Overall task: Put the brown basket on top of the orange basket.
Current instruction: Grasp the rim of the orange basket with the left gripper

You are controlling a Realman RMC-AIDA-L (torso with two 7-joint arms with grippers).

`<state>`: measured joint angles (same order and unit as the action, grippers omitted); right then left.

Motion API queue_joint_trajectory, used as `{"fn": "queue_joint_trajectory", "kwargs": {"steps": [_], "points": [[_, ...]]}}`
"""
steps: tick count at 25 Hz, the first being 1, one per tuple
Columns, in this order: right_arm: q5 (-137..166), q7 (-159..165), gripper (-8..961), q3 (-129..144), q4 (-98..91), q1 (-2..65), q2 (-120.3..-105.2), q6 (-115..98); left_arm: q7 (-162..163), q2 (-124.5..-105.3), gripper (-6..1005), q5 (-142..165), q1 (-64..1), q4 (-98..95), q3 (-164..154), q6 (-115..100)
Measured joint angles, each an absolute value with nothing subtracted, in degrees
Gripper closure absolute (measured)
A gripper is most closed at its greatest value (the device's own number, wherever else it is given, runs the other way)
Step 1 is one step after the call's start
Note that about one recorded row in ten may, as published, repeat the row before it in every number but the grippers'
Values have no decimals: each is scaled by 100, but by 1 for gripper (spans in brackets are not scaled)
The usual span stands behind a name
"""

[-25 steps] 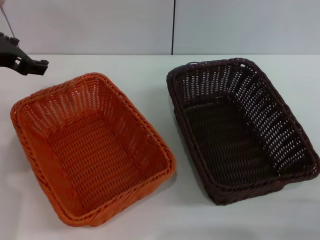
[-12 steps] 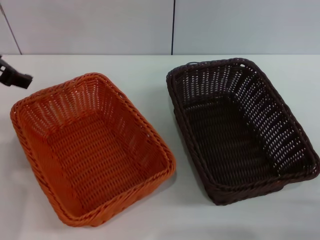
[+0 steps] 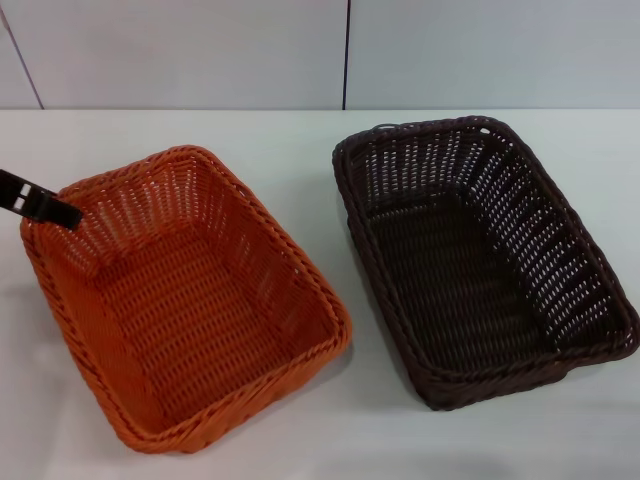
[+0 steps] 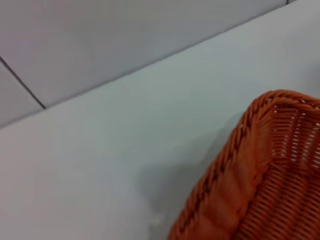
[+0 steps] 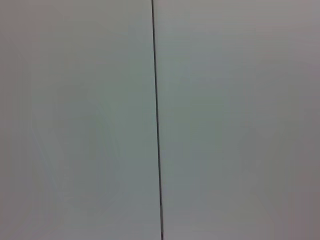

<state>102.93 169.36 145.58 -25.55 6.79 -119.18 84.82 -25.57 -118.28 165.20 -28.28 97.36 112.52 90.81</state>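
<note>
The left gripper (image 3: 45, 205) has dropped to the orange basket (image 3: 190, 300) rim, jaws unreadable, while the brown basket (image 3: 480, 260) sits untouched beside it on the surface (image 3: 300, 140), so stacking hasn't begun.

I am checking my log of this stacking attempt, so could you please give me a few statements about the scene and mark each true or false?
1. The brown basket sits on the table, apart from the orange basket. True.
2. The brown basket is already stacked on the orange one. False: they lie side by side.
3. The left gripper is at the orange basket's far left rim. True.
4. The right gripper holds the brown basket. False: it is not in view, and nothing touches that basket.
5. Both baskets are empty. True.
</note>
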Motion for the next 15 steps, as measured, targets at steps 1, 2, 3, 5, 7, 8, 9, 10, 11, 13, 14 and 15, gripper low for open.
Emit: {"fn": "queue_joint_trajectory", "kwargs": {"steps": [1,2,3,5,7,8,9,10,11,13,14,15], "points": [[10292,16936,273,14557,-2546,677,-11918,8483,-2419,-11828,167,16520,-2827,9691,11196,9077],[10291,16936,273,14557,-2540,677,-11918,8483,-2317,-11827,167,16520,-2829,9651,11154,9074],[10291,16936,273,14556,-2534,677,-11918,8481,-2224,-11827,167,16522,-2837,9594,11121,9074],[10290,16936,273,14555,-2525,681,-11917,8467,-2111,-11825,167,16535,-2871,9488,11080,9072],[10288,16937,273,14554,-2490,694,-11914,8462,-2036,-11821,167,16546,-2891,9418,11071,9075],[10287,16937,273,14552,-2464,698,-11911,8463,-1994,-11818,167,16549,-2890,9404,11072,9084],[10287,16936,273,14550,-2444,699,-11911,8468,-1938,-11814,167,16548,-2882,9409,11072,9095],[10286,16936,273,14547,-2431,699,-11910,8474,-1844,-11810,167,16549,-2860,9425,11075,9118],[10286,16936,273,14546,-2429,700,-11910,8477,-1844,-11810,167,16549,-2860,9425,11075,9118],[10284,16936,273,14545,-2425,696,-11909,8479,-1458,-11807,166,16549,-2810,9447,11104,9204],[10284,16936,273,14545,-2425,696,-11909,8479,-1458,-11807,166,16549,-2810,9447,11104,9204],[10283,16936,273,14545,-2422,692,-11909,8480,-1287,-11803,166,16549,-2803,9423,11110,9244]]}}
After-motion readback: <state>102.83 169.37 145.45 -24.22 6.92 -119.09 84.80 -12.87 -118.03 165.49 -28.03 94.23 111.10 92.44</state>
